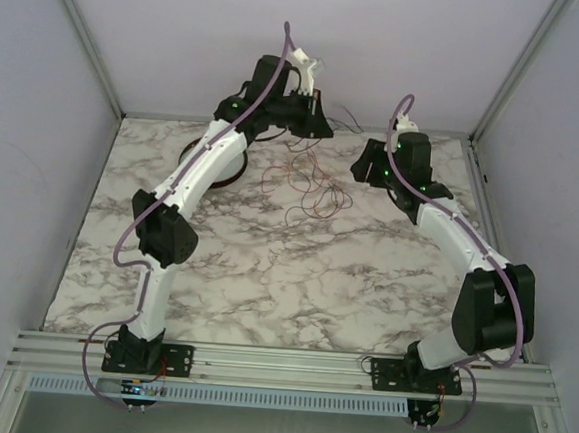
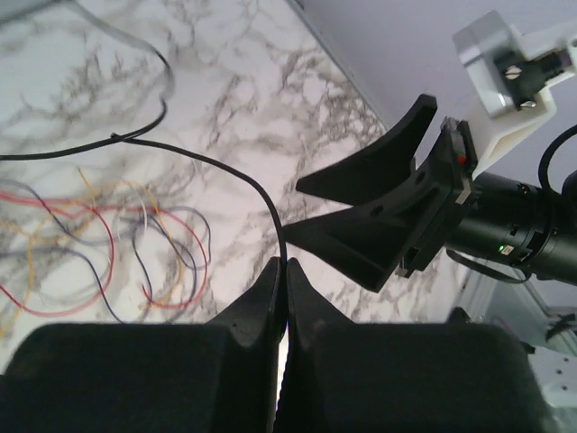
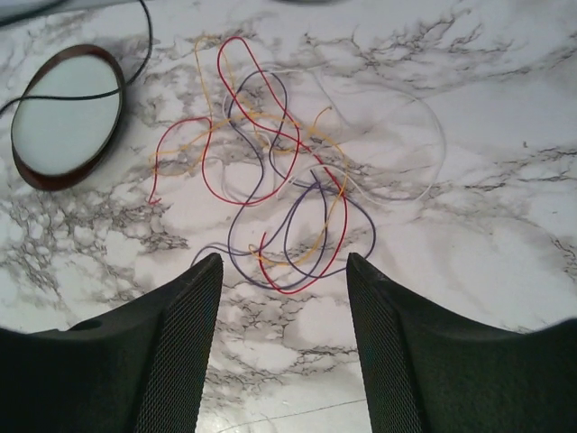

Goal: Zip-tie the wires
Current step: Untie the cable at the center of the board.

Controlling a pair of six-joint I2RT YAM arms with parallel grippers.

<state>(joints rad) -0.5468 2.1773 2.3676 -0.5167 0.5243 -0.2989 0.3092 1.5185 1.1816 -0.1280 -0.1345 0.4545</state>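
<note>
The wires [image 3: 270,180] lie on the marble table as a loose tangle of red, purple, yellow and white strands, also seen from above [image 1: 307,183] and in the left wrist view [image 2: 108,244]. My left gripper [image 2: 284,263] is shut on a thin black strand [image 2: 225,167] that curves away to the left above the table. It hangs at the back of the table [image 1: 312,123]. My right gripper [image 3: 281,262] is open with nothing between its fingers and hovers just to the right of the tangle. It faces the left one [image 2: 293,212] at close range.
A round dark-rimmed dish [image 3: 68,115] sits left of the wires, partly under the left arm [image 1: 209,160]. The black strand [image 3: 135,63] runs across the dish in the right wrist view. Enclosure walls stand behind and at both sides.
</note>
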